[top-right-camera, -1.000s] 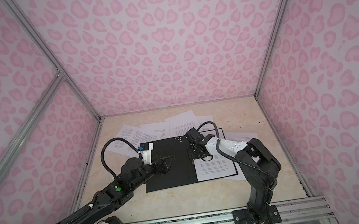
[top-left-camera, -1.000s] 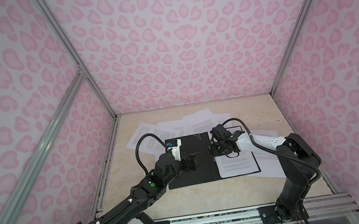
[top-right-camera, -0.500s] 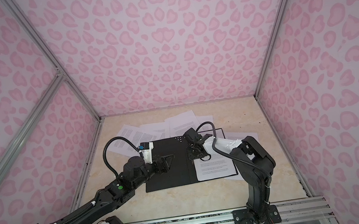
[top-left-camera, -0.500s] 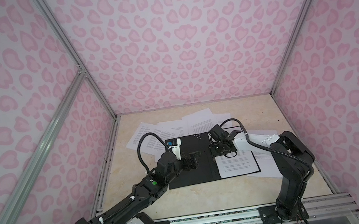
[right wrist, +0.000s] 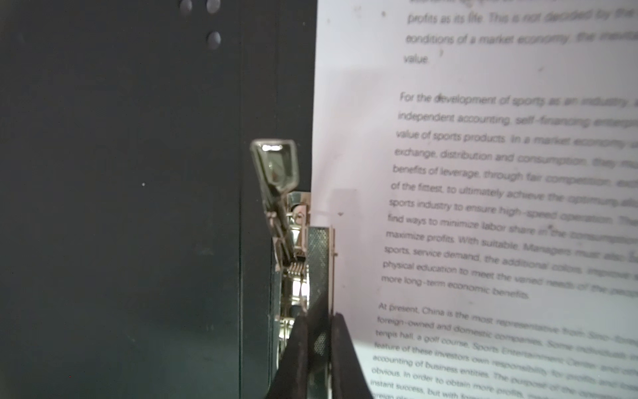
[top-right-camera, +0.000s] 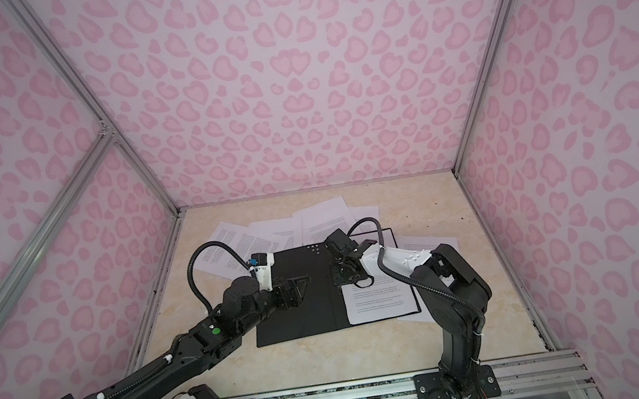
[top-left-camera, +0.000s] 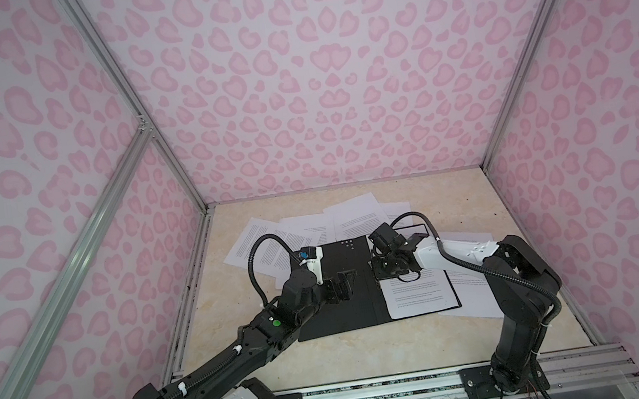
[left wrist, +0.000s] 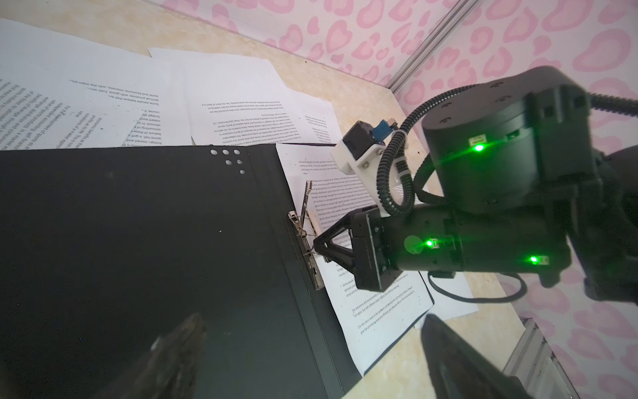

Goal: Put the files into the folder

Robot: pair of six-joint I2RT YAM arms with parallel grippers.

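Observation:
The black folder (top-left-camera: pixel 335 303) (top-right-camera: pixel 304 316) lies open and flat on the table. One printed sheet (top-left-camera: pixel 418 294) (right wrist: pixel 483 207) rests on its right half. More files (top-left-camera: pixel 357 214) (top-right-camera: pixel 324 216) lie fanned out behind the folder, and one sheet (top-left-camera: pixel 473 293) sticks out under its right edge. My right gripper (top-left-camera: pixel 380 274) (right wrist: pixel 317 321) is at the spine, shut on the thin plate of the metal clip (right wrist: pixel 317 248) (left wrist: pixel 305 235); the clip's lever (right wrist: pixel 276 165) stands raised. My left gripper (top-left-camera: pixel 345 285) (left wrist: pixel 310 321) hovers open over the folder's bare left half (left wrist: pixel 138 241), holding nothing.
Pink patterned walls close in the beige table (top-left-camera: pixel 371 353) on three sides. A metal rail (top-left-camera: pixel 377 394) runs along the front edge, with both arm bases on it. The right arm's elbow (top-left-camera: pixel 519 266) rises over the sheets on the right.
The right gripper's jaws have closed onto the clip's plate at the spine. The left gripper has stayed open over the folder's left half, barely moving.

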